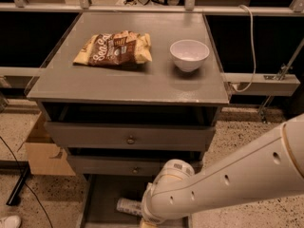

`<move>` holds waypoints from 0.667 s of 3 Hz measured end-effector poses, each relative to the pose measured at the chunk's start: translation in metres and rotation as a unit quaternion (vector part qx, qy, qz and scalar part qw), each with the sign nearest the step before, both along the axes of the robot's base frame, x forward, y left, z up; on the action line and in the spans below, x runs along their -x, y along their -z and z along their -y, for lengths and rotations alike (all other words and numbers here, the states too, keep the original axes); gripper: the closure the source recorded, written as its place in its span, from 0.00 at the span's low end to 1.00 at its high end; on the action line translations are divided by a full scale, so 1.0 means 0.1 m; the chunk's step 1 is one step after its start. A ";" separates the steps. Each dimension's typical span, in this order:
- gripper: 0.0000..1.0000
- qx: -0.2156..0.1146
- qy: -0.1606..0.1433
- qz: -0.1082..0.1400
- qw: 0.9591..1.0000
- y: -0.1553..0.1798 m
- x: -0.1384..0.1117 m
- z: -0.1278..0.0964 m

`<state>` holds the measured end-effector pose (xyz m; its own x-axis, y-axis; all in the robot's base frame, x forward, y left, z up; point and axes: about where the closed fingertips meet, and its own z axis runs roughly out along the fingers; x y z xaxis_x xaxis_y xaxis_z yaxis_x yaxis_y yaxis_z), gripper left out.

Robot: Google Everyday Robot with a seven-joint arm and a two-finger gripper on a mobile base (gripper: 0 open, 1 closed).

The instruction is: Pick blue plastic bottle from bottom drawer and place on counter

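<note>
Pale plastic, the blue plastic bottle (129, 206) lies in the bottom drawer (102, 196). The tool (146, 221), just beside the bottle, is mostly hidden; I cannot tell its opening. A misjudged grasp could roll the bottle away.

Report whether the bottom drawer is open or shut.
Open: the bottom drawer juts out, blue plastic bottle lying inside; the gripper reaches in beside it.

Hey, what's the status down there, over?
Robot's end effector low in the bottom drawer, right beside the bottle. Bottle lying down, arm covering one end. On the counter: chip bag, bowl.
</note>
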<state>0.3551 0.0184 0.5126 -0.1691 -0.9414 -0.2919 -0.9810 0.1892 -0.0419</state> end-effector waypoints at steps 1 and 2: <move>0.00 0.007 -0.001 -0.003 1.000 0.23 -0.23 -0.13; 0.00 0.008 -0.002 -0.002 1.000 0.26 -0.24 -0.14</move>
<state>0.3791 0.0321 0.4869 -0.1669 -0.9466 -0.2759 -0.9819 0.1850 -0.0404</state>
